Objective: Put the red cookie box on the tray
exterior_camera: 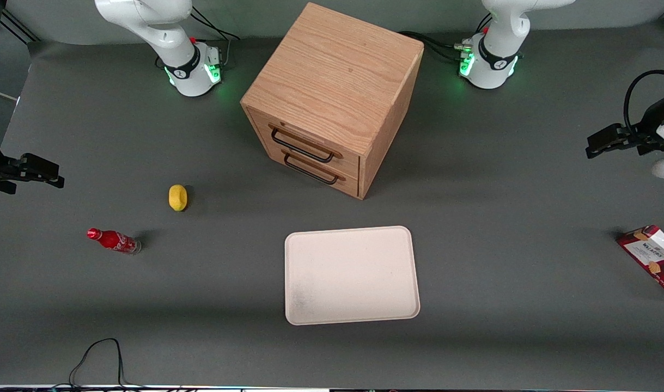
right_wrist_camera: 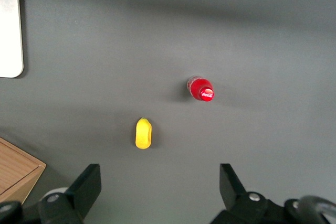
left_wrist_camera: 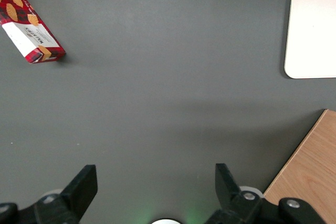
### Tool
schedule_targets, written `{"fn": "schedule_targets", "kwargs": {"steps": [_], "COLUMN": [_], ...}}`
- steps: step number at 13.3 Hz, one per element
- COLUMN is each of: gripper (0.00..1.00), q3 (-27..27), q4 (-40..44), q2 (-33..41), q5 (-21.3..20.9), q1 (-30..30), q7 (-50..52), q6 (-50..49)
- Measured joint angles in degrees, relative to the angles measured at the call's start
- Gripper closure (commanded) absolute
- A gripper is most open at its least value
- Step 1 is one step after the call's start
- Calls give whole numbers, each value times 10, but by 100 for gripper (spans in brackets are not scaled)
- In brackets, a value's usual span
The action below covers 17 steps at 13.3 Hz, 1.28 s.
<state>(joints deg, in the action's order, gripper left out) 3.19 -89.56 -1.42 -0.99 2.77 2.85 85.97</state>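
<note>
Flat, elongated dark-red cardboard cookie box with white label panel: lies flat on the grey bench at the right edge of the front frame, partly cut off, toward the working arm's end and well apart from the tray. Large pale cream rectangular tray: lower centre, bare, in front of the wooden two-drawer cabinet. Left gripper: raised at right edge, fingers spread, holding nothing. Handling advice: descend over the box's middle, pinch across its narrow width, lift level, carry toward the tray.
</note>
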Motion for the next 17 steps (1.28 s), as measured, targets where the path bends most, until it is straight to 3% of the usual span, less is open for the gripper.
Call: {"fn": "schedule_targets", "kwargs": {"steps": [10, 13, 17], "gripper": [0, 0, 0], "q3": [-4, -9, -12], "q4": [12, 76, 186], "q2": [-15, -71, -189], "q5": [0, -1, -1], "q1": [2, 28, 111], "q7": [1, 1, 1], "q6": [3, 4, 16]}}
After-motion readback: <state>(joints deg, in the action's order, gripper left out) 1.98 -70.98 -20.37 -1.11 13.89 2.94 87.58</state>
